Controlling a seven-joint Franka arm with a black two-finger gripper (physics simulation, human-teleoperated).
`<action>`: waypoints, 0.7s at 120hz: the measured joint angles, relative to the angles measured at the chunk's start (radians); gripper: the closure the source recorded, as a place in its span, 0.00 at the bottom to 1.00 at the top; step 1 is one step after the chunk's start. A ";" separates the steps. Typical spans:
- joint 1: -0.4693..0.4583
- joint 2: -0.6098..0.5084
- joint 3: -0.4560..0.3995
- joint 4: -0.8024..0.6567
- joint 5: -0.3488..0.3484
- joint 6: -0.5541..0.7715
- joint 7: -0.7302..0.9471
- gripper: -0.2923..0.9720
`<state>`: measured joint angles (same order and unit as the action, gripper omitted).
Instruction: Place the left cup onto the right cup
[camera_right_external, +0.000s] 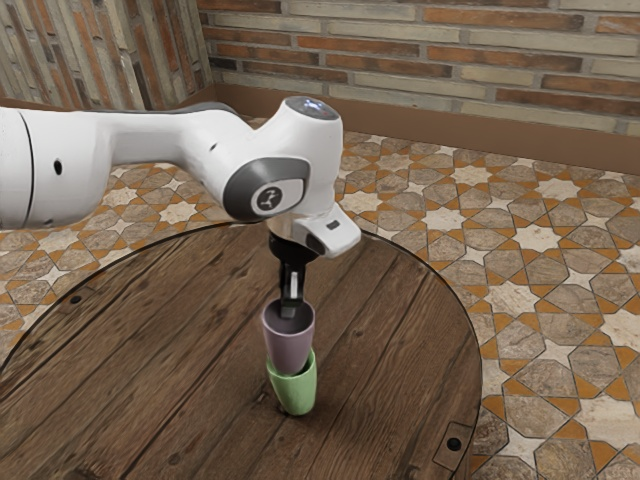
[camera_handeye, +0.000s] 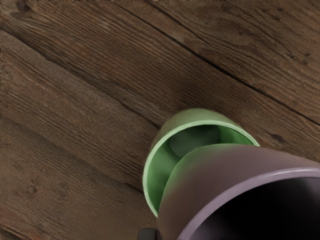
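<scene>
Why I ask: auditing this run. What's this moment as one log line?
gripper: shut on purple cup | purple cup: base nested in green cup | green cup: on wooden table | release: not yet

Soft, even light, with one bright glint on the arm (camera_right_external: 190, 150). The table (camera_right_external: 150, 350) looks matte; a faint shadow lies on it beside the green cup (camera_handeye: 162, 172).

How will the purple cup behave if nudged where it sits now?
Probably top-heavy: the purple cup has just its base in the mouth of the green cup, most of it standing above. It looks rigid and smooth, so it may slide rather than grip. Released by the gripper, a side nudge could tip it.
</scene>
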<state>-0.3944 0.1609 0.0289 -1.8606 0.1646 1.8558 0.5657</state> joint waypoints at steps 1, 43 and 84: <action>0.000 0.000 0.000 0.000 0.000 0.000 0.000 0.85; -0.001 0.055 0.000 0.040 0.006 0.008 0.001 0.85; 0.000 0.114 0.000 0.047 -0.007 0.029 0.000 0.85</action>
<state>-0.3943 0.2748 0.0291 -1.8133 0.1577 1.8845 0.5660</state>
